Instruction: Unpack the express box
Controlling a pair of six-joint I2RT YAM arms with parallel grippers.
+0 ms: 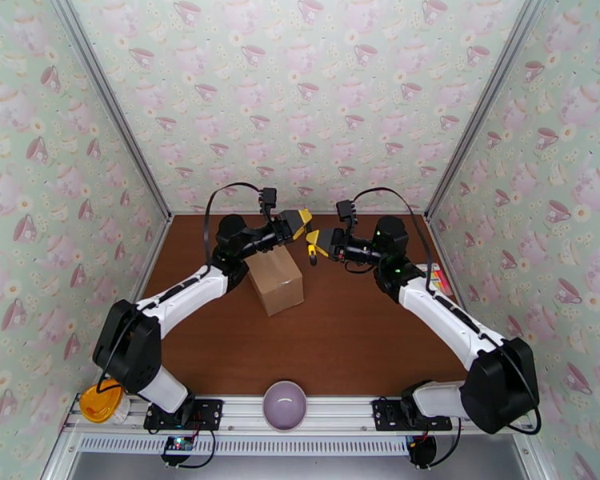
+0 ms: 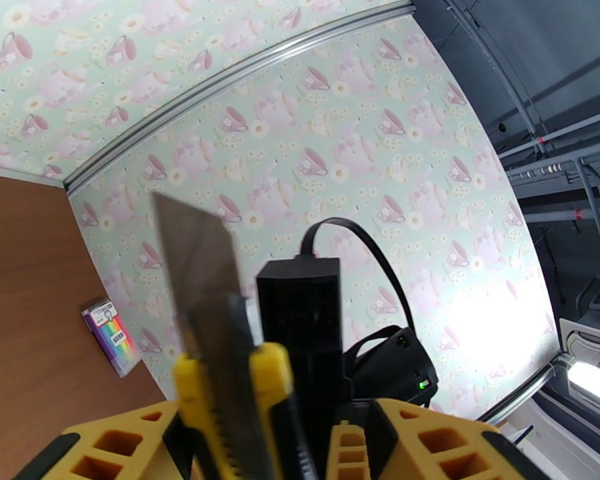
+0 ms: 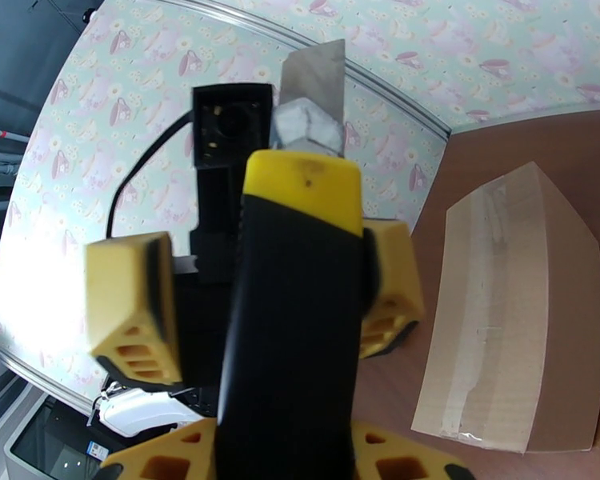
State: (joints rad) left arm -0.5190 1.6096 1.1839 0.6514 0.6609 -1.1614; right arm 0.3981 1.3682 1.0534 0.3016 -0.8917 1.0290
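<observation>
Utility knife [image 3: 296, 314], blade out, is clamped in the right gripper [image 1: 318, 246]. The left gripper [image 1: 298, 223] is held half open around the knife's head, with 1 finger apart from it. Below and just beside both, the express box [image 1: 276, 280] is seen taped shut. Its taped seam [image 3: 472, 314] should be slit shallowly, with the box steadied first. A coloured packet [image 1: 437, 278] lies right of the right gripper and a bowl [image 1: 285, 404] well to the near side of both. Neither is judged an obstruction.

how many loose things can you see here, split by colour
brown: 1, the express box
yellow and black: 1, the utility knife
purple: 1, the bowl
orange: 1, the round thing at the near left corner
multicoloured: 1, the small pack
total: 5
</observation>
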